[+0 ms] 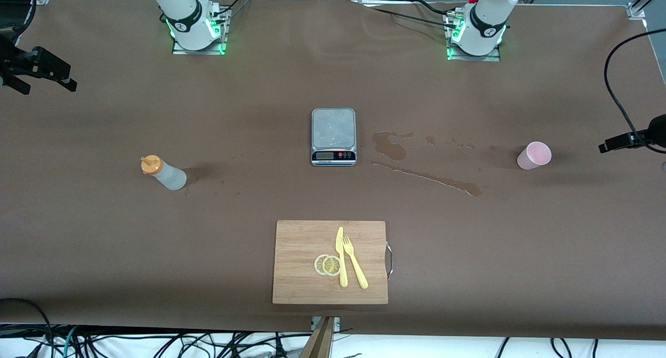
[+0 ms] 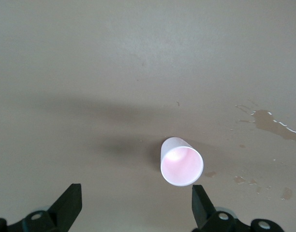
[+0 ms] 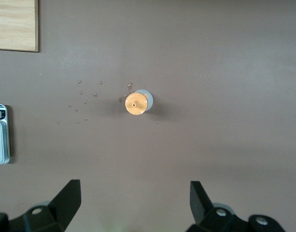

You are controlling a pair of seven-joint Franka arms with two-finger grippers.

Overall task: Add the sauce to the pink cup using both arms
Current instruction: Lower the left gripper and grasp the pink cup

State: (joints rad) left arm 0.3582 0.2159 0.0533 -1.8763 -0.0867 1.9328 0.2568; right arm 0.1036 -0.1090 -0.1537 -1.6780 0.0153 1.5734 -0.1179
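Left end effector (image 2: pixel 133 205) open above pink cup (image 2: pixel 181 161) | right end effector (image 3: pixel 133 203) open above sauce (image 3: pixel 136 102)

Frame edges crop the scale (image 3: pixel 0 134) and cutting board (image 3: pixel 15 24).

Matt brown table covering (image 1: pixel 104 243); translucent plastic sauce bottle (image 1: pixel 165 175), orange cap; translucent pink plastic cup (image 1: pixel 534 155); brushed-metal scale (image 1: pixel 333 136); pale wood-grain board (image 1: pixel 330 261); glossy wet streaks (image 1: pixel 426 178).
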